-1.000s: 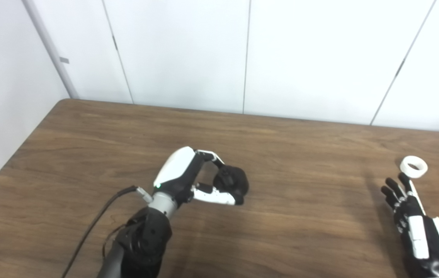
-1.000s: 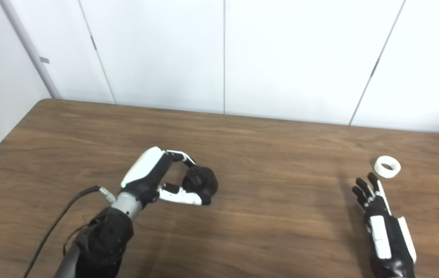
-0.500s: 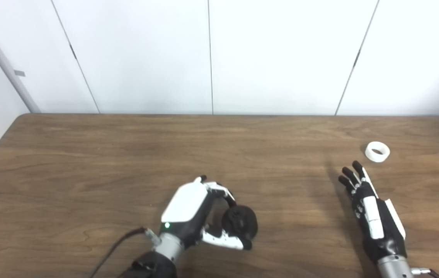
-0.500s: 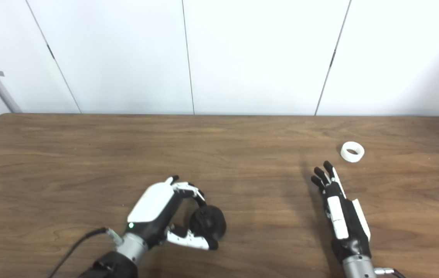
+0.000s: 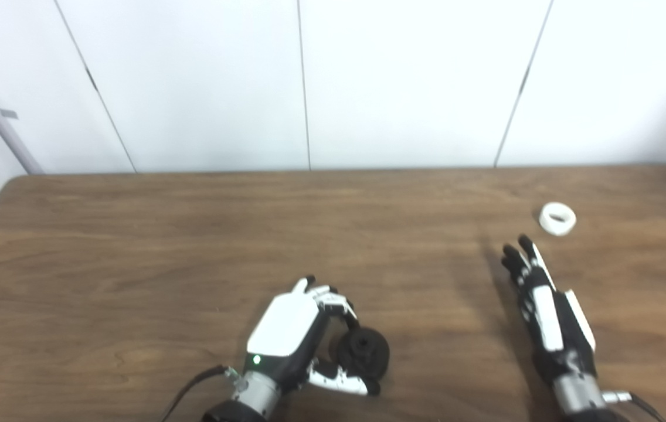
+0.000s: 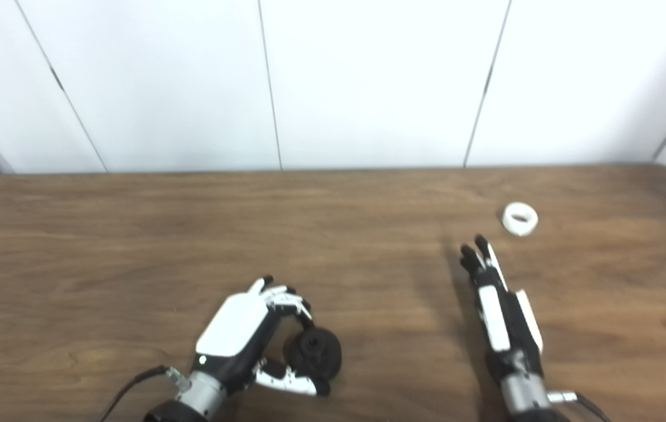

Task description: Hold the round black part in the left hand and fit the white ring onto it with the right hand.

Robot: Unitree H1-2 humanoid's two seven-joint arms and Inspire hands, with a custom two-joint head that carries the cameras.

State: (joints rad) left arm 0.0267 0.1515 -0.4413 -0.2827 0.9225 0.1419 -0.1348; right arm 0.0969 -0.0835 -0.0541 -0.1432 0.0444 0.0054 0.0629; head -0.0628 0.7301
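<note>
**Ring not yet picked up: watch the reach and the left-hand grip**

You are working over a wooden table [image 5: 133,246], bare apart from the two parts.

Your left hand [image 5: 292,337] is curled around the round black part [image 5: 363,352], fingers over its far side and thumb under its near side, low over the table's near edge. The part looks pinched at its rim rather than wrapped, so it could twist or drop once you press the ring against it. Whether it rests on the wood or hangs just above, you cannot tell from here.

Your right hand [image 5: 544,299] is flat and empty, fingers straight and close together, pointing toward the white ring [image 5: 557,218]. The ring lies flat near the table's far right, just beyond the fingertips [image 5: 522,244] and not touching them.

The bigger risk is there: a small, light ring lying flat is likely to skid away if your straight fingers nudge it before closing. It also sits not far from the right edge, so a push could send it off.
</note>
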